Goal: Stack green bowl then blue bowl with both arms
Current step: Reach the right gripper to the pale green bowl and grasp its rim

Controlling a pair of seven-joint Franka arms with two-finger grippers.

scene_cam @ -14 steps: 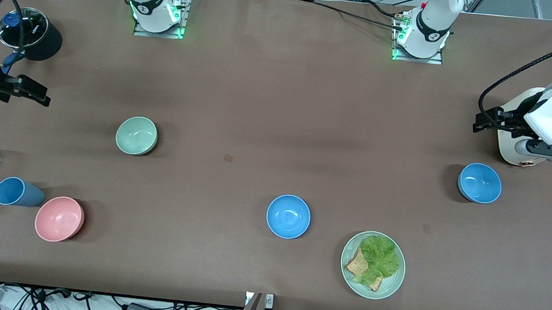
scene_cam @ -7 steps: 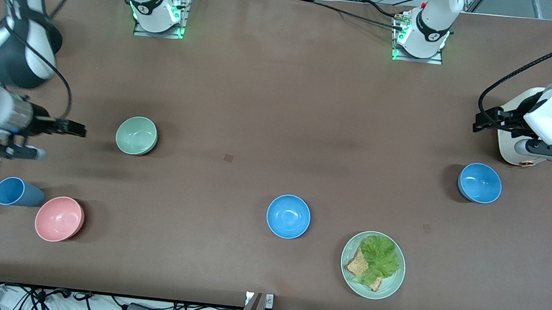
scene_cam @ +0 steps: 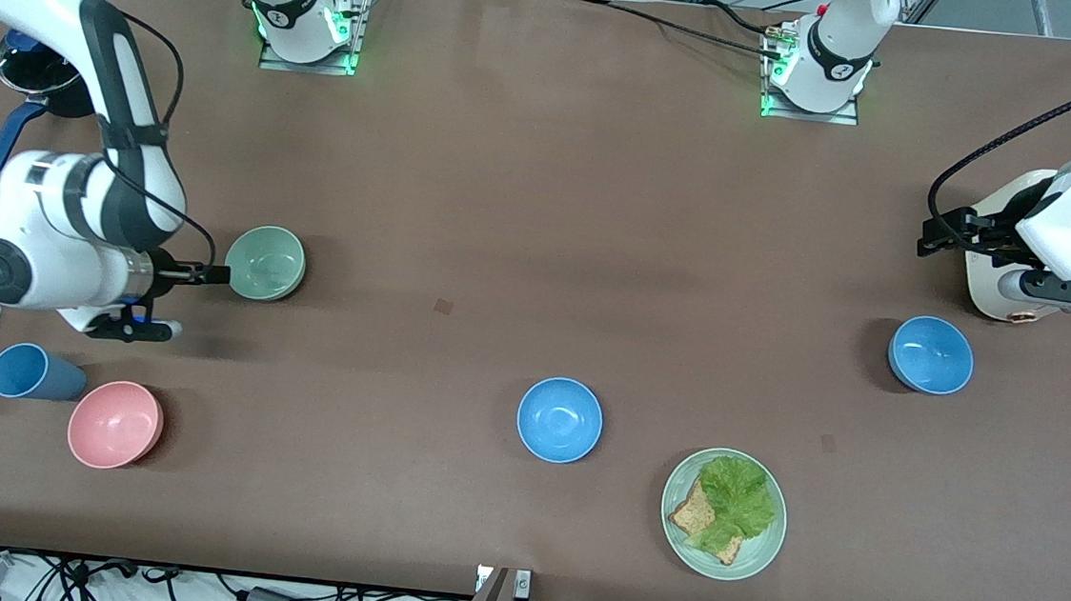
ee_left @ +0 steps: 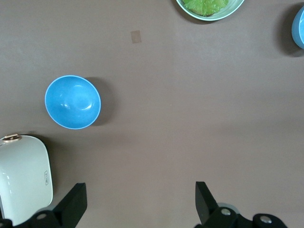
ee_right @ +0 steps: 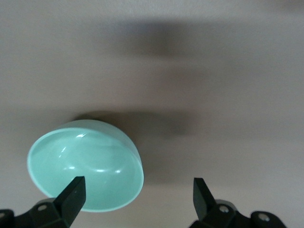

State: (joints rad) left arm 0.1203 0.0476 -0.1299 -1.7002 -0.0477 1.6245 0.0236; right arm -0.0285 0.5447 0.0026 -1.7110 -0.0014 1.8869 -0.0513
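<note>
A blue bowl [scene_cam: 559, 420] sits midway across the worktop [scene_cam: 524, 204]. Farther back, toward the left arm's end, the second blue bowl [scene_cam: 931, 355] rests near the waiting left tool [scene_cam: 1025, 267], fingers spread wide. Toward the right arm's end, the right tool [scene_cam: 174, 301], wide open, is just beside the green bowl [scene_cam: 265, 263].

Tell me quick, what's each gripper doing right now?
Left gripper: open, empty, over bare table near a blue bowl.
Right gripper: open, empty, at the green bowl, not gripping it.
</note>
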